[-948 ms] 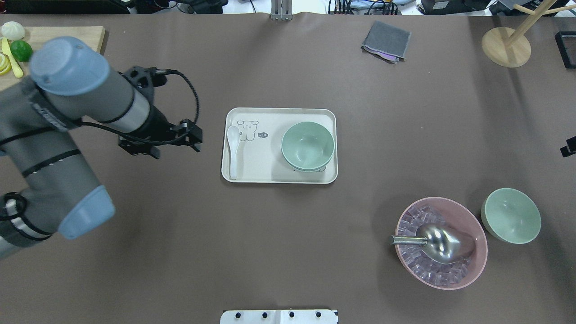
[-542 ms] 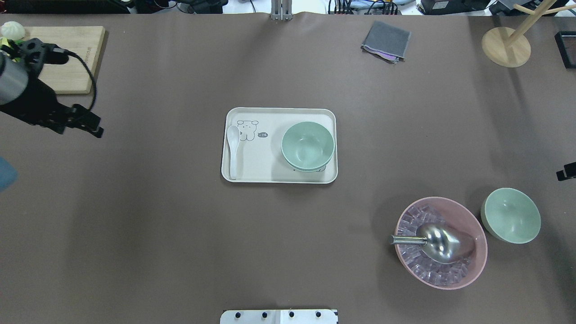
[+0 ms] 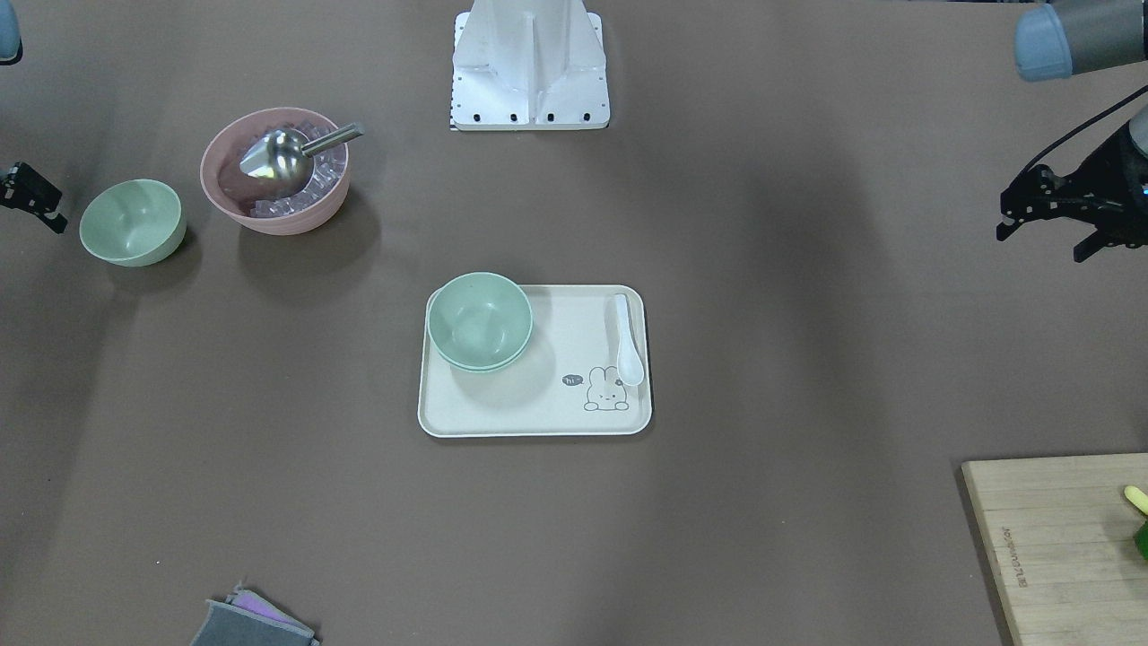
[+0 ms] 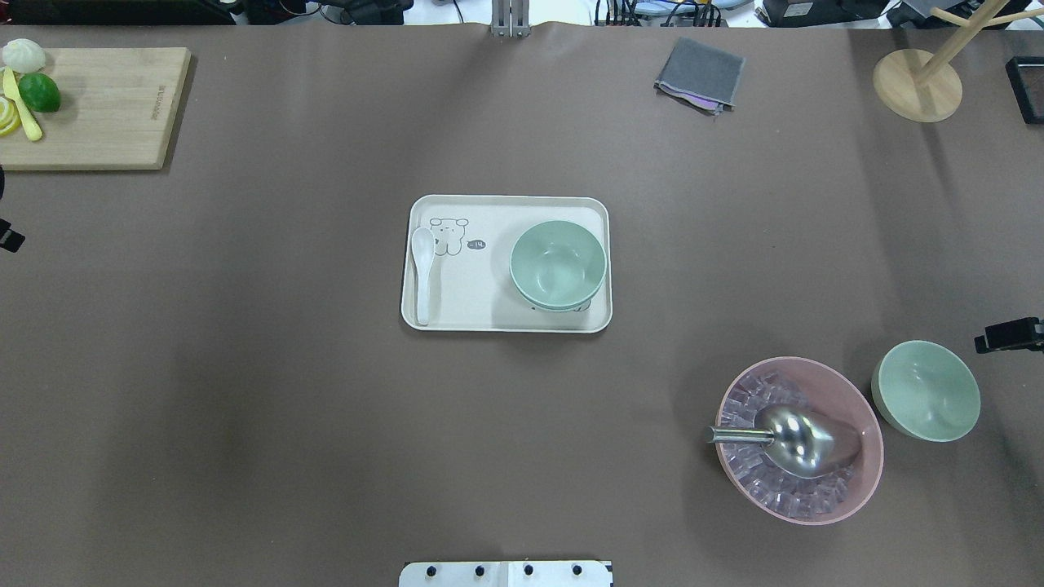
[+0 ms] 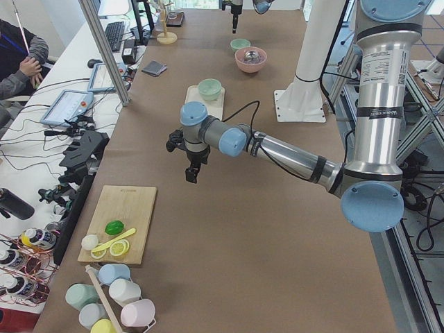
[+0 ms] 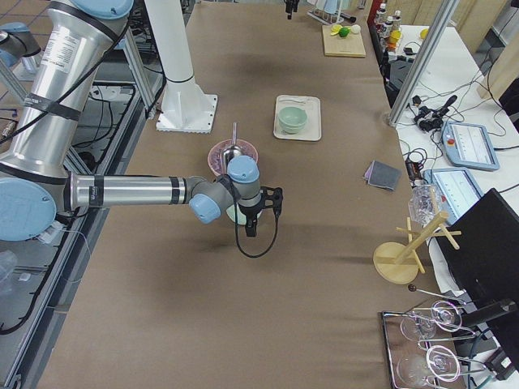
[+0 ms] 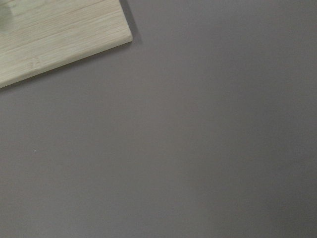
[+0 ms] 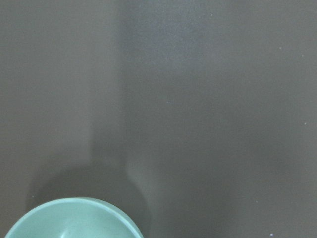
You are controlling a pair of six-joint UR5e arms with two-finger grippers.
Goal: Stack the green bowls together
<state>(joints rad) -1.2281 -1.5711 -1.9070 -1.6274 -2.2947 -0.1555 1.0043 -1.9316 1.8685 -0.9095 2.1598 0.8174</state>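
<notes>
Left tool [image 3: 1042, 242] spread empty, right tool [image 4: 1007, 336] open near lone green bowl [image 4: 926, 391], nested pair [image 4: 558, 265] on tray [image 4: 473, 303]

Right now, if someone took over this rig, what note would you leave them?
The left end effector is open and empty, out by the table's left edge, far from the bowls.
The right end effector is at the right edge, close to the lone bowl; it is open.
Two green bowls sit nested as a stack on the tray. The lone bowl stands on the table beside the pink bowl.
Done: two of three stacked.
Left: pick up the lone bowl, probably with the right arm, and set it into the stack.
</notes>
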